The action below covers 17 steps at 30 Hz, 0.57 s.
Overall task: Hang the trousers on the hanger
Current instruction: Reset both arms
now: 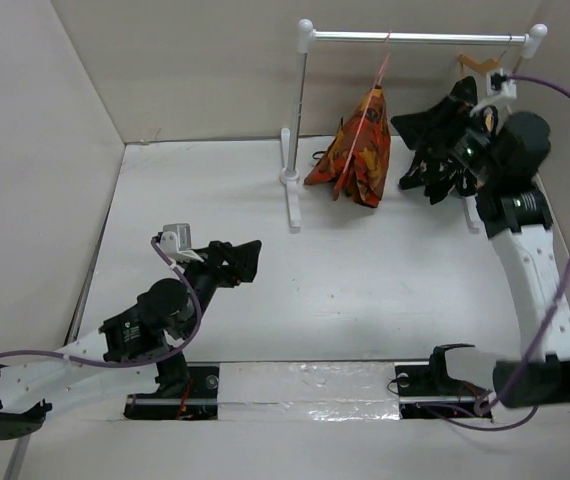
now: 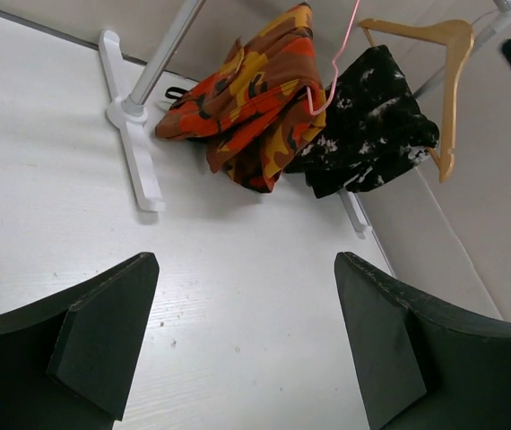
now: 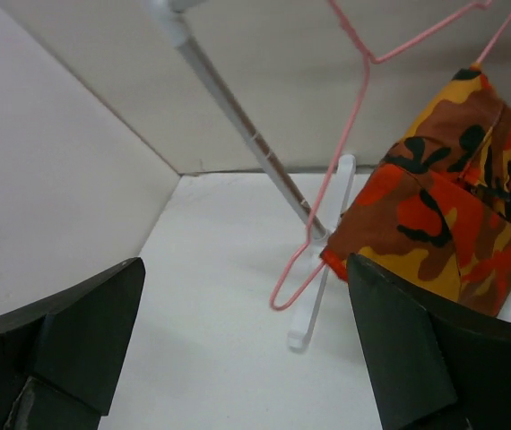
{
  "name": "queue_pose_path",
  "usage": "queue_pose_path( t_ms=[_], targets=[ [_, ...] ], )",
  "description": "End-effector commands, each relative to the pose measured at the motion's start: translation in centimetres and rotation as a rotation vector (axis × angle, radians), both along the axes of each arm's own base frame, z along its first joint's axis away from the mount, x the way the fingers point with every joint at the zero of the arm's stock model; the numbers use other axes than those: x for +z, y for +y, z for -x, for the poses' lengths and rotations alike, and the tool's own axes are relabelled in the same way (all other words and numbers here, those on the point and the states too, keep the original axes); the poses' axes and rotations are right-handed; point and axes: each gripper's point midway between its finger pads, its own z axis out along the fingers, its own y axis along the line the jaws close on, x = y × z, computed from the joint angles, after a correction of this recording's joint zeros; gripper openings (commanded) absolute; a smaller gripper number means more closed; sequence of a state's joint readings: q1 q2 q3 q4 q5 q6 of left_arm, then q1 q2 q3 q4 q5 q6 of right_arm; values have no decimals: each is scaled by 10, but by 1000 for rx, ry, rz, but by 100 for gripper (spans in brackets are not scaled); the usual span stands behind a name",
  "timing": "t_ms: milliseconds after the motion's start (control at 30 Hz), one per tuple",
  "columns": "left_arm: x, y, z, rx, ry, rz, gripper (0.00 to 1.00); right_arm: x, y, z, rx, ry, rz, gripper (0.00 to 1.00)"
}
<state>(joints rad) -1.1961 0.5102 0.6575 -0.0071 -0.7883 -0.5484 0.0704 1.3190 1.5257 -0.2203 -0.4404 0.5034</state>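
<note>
Most of the task is looking done: the long orange, red, yellow and black camouflage-print trousers (image 1: 353, 150) are hanging folded over the thin pink wire hanger (image 3: 330, 184), and the hook of that hanger is sitting on the silver metal rail (image 1: 420, 37) of the white clothes rack at the far end of the white surface (image 1: 345, 290). In the right wrist view the cloth is bunching toward one side, leaving one lower corner of the pink wire bare, so the drape is looking uneven, though nothing is suggesting it is slipping off. The lower folds are reaching down close to the surface; whether they are touching it I cannot tell. Just beside them, a smaller black-and-white patterned garment (image 1: 430, 135) is hanging from a light-brown wooden hanger (image 2: 426, 30) on the same rail. The left claw (image 2: 246, 349) is hovering well above the surface, well apart from the rack, its fingers spread wide and gripping nothing. The right claw (image 3: 246, 349) is hanging raised near the rail's right end, beside the dark garment, likewise wide and empty. By my judgement, little is remaining beyond perhaps evening out the cloth and drawing both arms clear.
</note>
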Motion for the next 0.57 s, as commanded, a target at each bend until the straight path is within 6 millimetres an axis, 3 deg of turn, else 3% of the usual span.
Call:
queue_pose_path(
  t_ms=[0,33,67,100,133,167,200,233,267,333,467,533],
  targets=[
    [30,-9,1,-28,-35,88,78,19,7,55,34,-179,21,100],
    [28,-12,0,-31,-34,84,79,36,9,93,57,-258,1,100],
    [28,-14,0,-36,-34,87,79,30,14,110,91,-274,-6,100],
    [27,-16,1,-43,-28,94,79,-1,24,120,131,-238,-12,100],
    [23,-18,0,-42,-20,90,79,8,23,151,148,-309,-24,100],
    [21,-19,0,-45,-16,91,79,-1,23,162,151,-310,-25,100],
    [18,-20,0,-48,-10,95,79,-18,22,170,151,-275,-24,100],
    [10,-21,0,-50,-1,87,79,-49,23,171,149,-217,-17,100],
    [5,-21,0,-50,5,83,80,-52,19,186,138,-243,-24,100],
    [-9,-21,1,-45,27,85,80,-93,17,188,127,-162,7,100],
    [-28,-20,0,-26,56,97,79,-131,12,189,105,-87,40,100],
    [-27,-22,0,-34,56,110,80,-135,15,188,127,-68,51,100]
  ],
)
